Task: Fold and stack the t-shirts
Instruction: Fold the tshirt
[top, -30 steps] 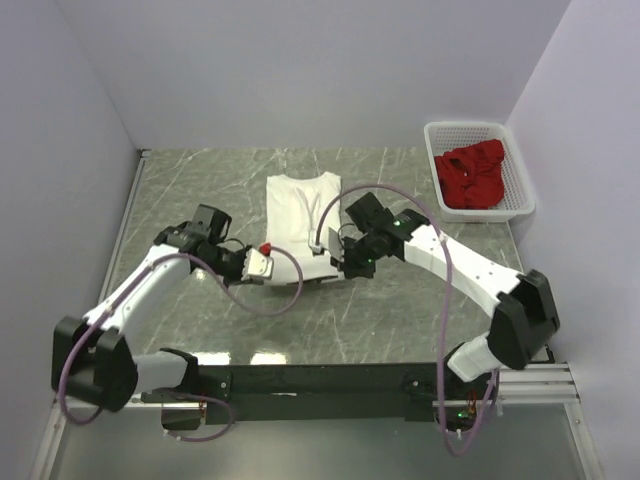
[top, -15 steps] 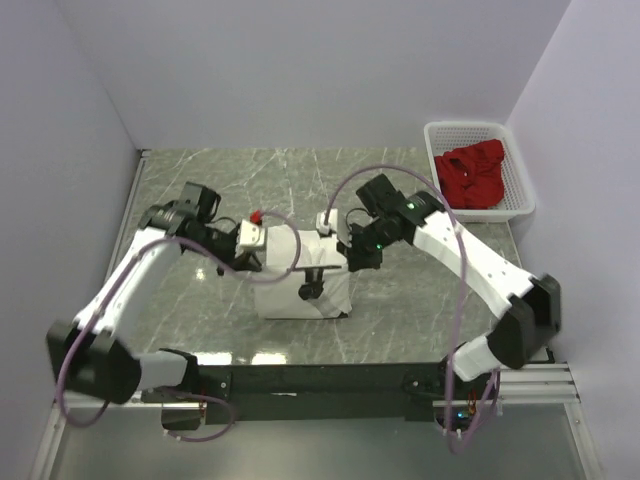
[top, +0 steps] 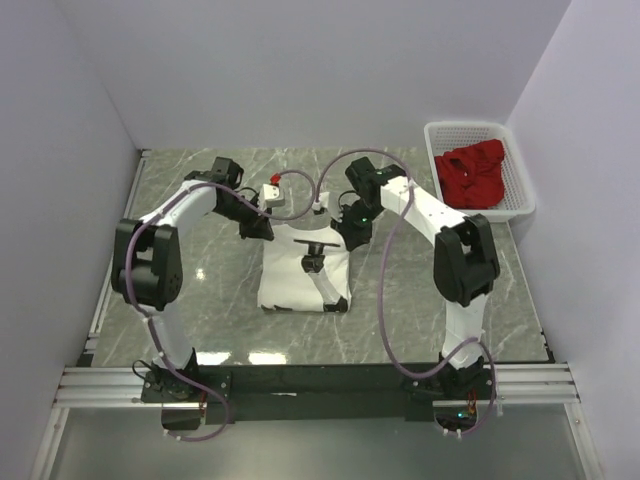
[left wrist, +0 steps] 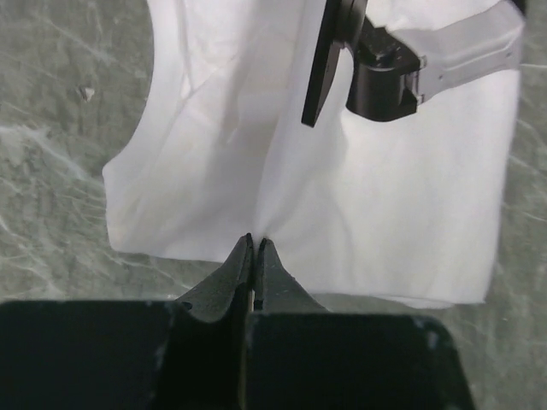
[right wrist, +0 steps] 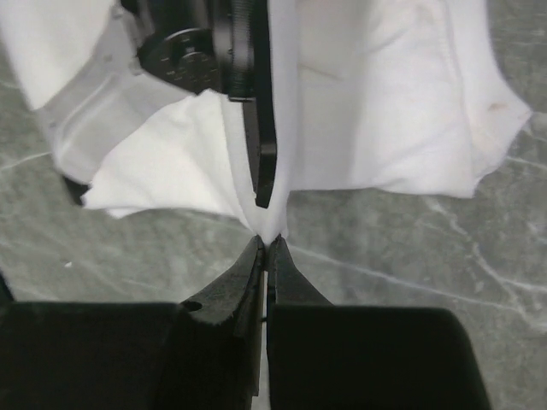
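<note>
The soft white cloth t-shirt [top: 295, 285] is held up over the grey marbled tabletop [top: 430, 290], its far edge pinched: the left gripper [left wrist: 255, 245] and the right gripper [right wrist: 267, 243] each have jaws closed on the cloth. The crumpled deep red t-shirt [top: 470, 178] sits in the white slotted plastic basket [top: 521, 190]
</note>
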`<state>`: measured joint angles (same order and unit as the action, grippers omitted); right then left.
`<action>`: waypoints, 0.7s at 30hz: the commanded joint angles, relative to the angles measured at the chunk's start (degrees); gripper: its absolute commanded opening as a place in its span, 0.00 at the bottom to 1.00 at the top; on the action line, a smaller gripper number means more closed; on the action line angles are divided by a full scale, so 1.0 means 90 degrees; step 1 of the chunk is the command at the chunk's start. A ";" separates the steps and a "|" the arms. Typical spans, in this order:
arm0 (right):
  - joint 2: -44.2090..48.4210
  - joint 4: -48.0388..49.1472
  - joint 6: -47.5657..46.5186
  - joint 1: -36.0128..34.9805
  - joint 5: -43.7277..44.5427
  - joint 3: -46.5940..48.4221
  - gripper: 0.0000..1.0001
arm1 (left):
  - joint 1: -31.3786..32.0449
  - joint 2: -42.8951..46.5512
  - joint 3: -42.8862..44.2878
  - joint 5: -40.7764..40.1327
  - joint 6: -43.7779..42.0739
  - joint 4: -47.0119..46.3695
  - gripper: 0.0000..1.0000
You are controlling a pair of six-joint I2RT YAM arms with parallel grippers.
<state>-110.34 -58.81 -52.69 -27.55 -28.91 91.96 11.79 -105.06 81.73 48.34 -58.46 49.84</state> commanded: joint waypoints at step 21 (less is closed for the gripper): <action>0.0482 0.0205 0.1331 -0.0815 -0.0782 -0.1458 0.00 | 0.0340 0.1447 -0.2624 0.0498 0.0547 -0.0607 0.04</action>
<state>-112.20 -57.30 -45.47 -33.36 -31.40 80.68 13.74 -97.73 60.90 48.47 -52.10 42.39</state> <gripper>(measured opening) 0.019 0.033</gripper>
